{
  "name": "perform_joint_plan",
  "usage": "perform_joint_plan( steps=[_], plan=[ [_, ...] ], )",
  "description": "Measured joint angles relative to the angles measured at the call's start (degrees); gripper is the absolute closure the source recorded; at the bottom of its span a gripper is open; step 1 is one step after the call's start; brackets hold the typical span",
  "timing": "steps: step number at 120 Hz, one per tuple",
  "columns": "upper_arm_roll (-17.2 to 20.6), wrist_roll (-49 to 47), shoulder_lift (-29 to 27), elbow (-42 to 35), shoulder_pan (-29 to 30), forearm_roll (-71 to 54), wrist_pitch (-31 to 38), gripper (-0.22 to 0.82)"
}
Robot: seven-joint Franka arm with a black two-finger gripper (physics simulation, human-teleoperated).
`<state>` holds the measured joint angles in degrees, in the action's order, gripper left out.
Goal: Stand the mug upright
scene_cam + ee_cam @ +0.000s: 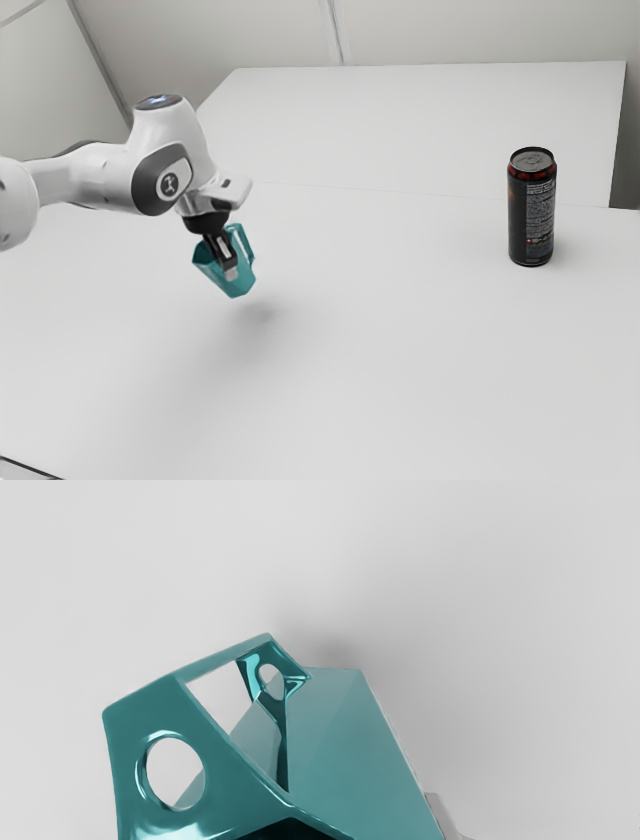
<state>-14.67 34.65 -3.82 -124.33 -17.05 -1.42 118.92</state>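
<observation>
Exterior view. Mug in the air above the worktop, its shadow on the surface below, apart from the base. My gripper has hold of it: one finger lies along the near side of the body, the other is hidden, so how wide they stand I cannot tell. Mug tilted, mouth up and toward the view's left, base down toward the right, handle on the side toward the right. Held clear of the surface, I judge, so the base has room to swing level. Inside: contents, if any, not to be made out. Can upright on its base, well apart toward the view's right; a closed top, by the look of it. No part in this job, I think.

Wrist view. Mouth end nearest my hand, interior dark at the edge; base at the far end. One fingertip shows beside the outer wall, opposite the handle side. Next, likely: turn the mug until its base is flat, lower, release. Let go while tilted and it may topple.
</observation>
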Motion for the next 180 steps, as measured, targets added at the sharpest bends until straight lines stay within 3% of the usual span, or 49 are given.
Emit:
perform_joint_plan(
  steps=[26,69,146,180],
  plan=[
    [0.1,-4.1,0.9,-1.0,0.1,-3.8,-3.4,0.78],
    [0.0,-8.6,5.1,-1.5,0.0,-5.6,1.0,0.78],
    [0.1,-12.4,7.9,-1.6,-0.6,-5.1,4.0,0.78],
    [0.1,-12.9,8.0,-1.8,-0.6,-4.7,4.1,0.55]
  ],
)
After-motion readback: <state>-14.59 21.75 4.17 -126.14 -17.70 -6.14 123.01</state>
